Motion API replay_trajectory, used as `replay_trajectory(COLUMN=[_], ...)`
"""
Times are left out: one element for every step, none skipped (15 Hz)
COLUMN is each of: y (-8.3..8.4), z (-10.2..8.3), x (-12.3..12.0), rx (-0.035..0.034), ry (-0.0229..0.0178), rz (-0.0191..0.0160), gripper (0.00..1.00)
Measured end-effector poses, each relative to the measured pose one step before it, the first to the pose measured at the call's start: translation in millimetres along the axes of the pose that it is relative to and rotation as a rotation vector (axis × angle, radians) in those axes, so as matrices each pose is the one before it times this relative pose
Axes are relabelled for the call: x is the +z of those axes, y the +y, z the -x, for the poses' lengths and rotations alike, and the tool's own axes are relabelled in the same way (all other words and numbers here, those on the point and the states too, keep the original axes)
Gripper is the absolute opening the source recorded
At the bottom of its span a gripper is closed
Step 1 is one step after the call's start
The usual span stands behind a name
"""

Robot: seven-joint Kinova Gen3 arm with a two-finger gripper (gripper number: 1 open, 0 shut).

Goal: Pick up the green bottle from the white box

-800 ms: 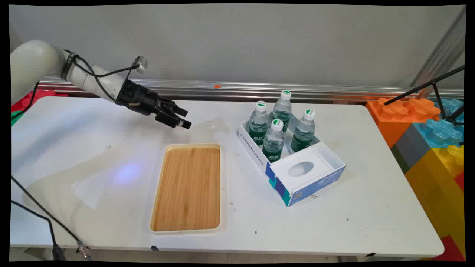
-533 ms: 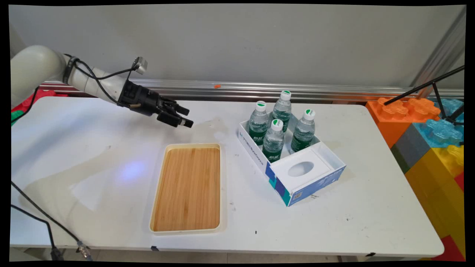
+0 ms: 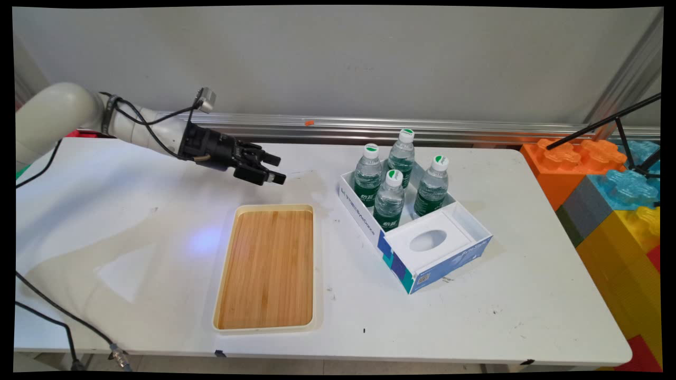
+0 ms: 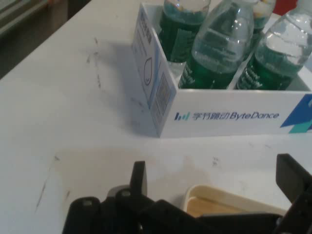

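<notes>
My black gripper (image 3: 277,169) hangs open and empty above the table's far left part, just beyond the far edge of a wooden tray (image 3: 274,207) with a cream rim. It points right toward a white and blue box (image 3: 364,219) lettered ByteDance, which holds several green-labelled water bottles (image 3: 389,203) standing upright. In the hand view the open gripper (image 4: 214,180) looks straight at the box's wall (image 4: 229,117) and the bottles (image 4: 219,53), with the tray's corner (image 4: 214,191) just under the fingers. Nothing sits between the fingers.
The near half of the box is a white insert with an oval hole (image 3: 428,240). Large orange, blue and yellow toy blocks (image 3: 607,179) stand off the table's right end, under a black rod (image 3: 602,124). A metal rail (image 3: 422,132) runs along the back. Cables (image 3: 53,311) hang at front left.
The gripper has moved a little to the right, toward the box of bottles, and stayed open. The tray, box and bottles have not moved.
</notes>
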Motion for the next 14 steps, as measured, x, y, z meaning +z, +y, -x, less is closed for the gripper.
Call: replay_trajectory(y=[1.07, 0.58, 0.89, 0.87, 0.84, 0.71, 0.74, 0.77, 0.66, 0.71, 0.61, 0.49, 0.43, 0.44], z=[0.84, 0.47, 0.29, -0.04, -0.2, -0.29, -0.42, -0.16, 0.16, 0.31, 0.35, 0.42, 0.5, 0.9], x=[3.44, 2.25, 3.8, 4.88, 5.23, 4.72, 5.82, 5.71, 4.96, 5.56, 5.66, 5.02, 4.88, 6.52], rx=[0.00428, 0.00279, 0.00386, 0.00474, 0.00382, 0.00306, 0.00386, 0.00318, 0.00259, 0.00292, 0.00301, 0.00276, 0.0024, 0.00267], ry=[0.00833, 0.00537, 0.00905, 0.01055, 0.01055, 0.00921, 0.00976, 0.00918, 0.00706, 0.00761, 0.00713, 0.00529, 0.00488, 0.00528], rz=[0.00217, 0.001, 0.00114, 0.00136, 0.0012, 0.0006, 0.00124, 0.00094, 0.00053, 0.00035, 0.00026, 0.00046, 0.00032, 0.00039], gripper=[1.0, 1.0, 1.0, 1.0, 1.0, 1.0, 1.0, 1.0, 1.0, 1.0, 1.0, 1.0, 1.0, 1.0])
